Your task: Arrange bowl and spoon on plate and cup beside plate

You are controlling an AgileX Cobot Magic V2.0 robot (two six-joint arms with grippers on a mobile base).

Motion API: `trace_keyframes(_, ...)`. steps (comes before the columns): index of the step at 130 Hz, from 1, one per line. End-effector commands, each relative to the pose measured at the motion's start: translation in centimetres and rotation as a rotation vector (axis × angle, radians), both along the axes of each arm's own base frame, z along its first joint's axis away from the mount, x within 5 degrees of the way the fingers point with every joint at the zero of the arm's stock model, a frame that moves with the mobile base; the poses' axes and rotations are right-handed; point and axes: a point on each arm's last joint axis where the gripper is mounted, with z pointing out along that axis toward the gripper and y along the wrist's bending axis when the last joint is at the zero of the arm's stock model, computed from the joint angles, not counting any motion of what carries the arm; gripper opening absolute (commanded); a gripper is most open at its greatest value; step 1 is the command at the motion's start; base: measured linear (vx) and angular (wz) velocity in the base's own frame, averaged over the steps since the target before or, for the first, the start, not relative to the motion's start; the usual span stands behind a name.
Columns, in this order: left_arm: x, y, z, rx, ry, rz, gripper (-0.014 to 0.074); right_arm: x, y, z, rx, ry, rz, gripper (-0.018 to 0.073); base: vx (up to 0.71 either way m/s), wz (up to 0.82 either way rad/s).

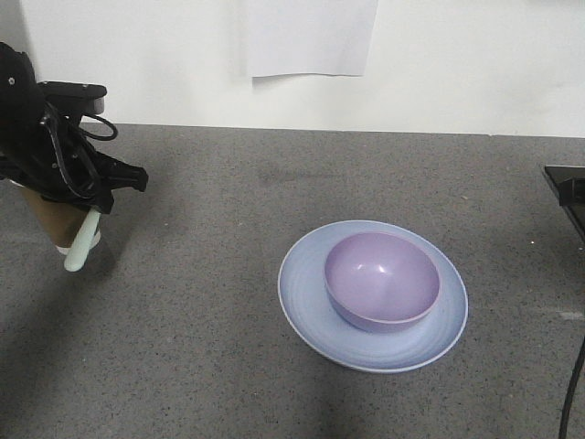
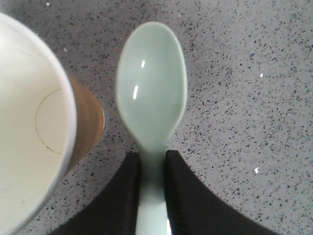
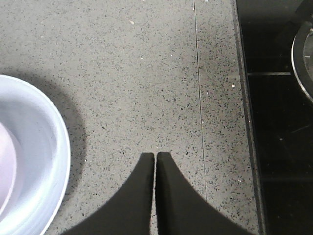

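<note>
- In the front view, your left claw (image 1: 90, 212) is hanging over the left edge of the bench (image 1: 201, 311) and gripping the spoon (image 1: 79, 245) by its handle, with the scoop pointing down. Whether the scoop is touching the bench, you cannot tell from here.
- The cup (image 1: 50, 219) is standing just behind that claw and is partly hidden by it.
- The plate (image 1: 306, 306) is lying right of the bench's middle, well apart from the cup. The bowl (image 1: 381, 279) is sitting upright on it, near its middle.
- In the left wrist view, the two black fingers (image 2: 122, 196) are pinching the spoon's (image 2: 151, 93) handle between them, hollow side facing the camera. The cup (image 2: 34, 122) is standing just beside the scoop, on its left, with a narrow gap between them.
- In the right wrist view, your right claw (image 3: 155, 164) is hovering with its fingers pressed together and nothing between them. It is over bare bench near the right edge, where a dark panel (image 3: 279, 127) begins.
- The plate's rim (image 3: 46, 147) is showing at the left, apart from the claw, with a sliver of the bowl (image 3: 4, 164) inside it.
</note>
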Motion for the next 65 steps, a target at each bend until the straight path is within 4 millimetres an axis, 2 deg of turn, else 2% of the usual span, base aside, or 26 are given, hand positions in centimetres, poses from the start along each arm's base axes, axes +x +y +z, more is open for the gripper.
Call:
trace_keyframes(1,-0.5,-0.18,2.71,-0.02,-0.108,-0.004,-0.0007,-0.14,-0.11,1.67,-0.015,-0.095,0.002,-0.0001,0.0,0.0)
trace_keyframes(65,-0.5,-0.18,2.71,-0.02,-0.108,-0.004,-0.0007,-0.14,-0.11,1.67,-0.015,-0.095,0.002,-0.0001,0.0,0.0)
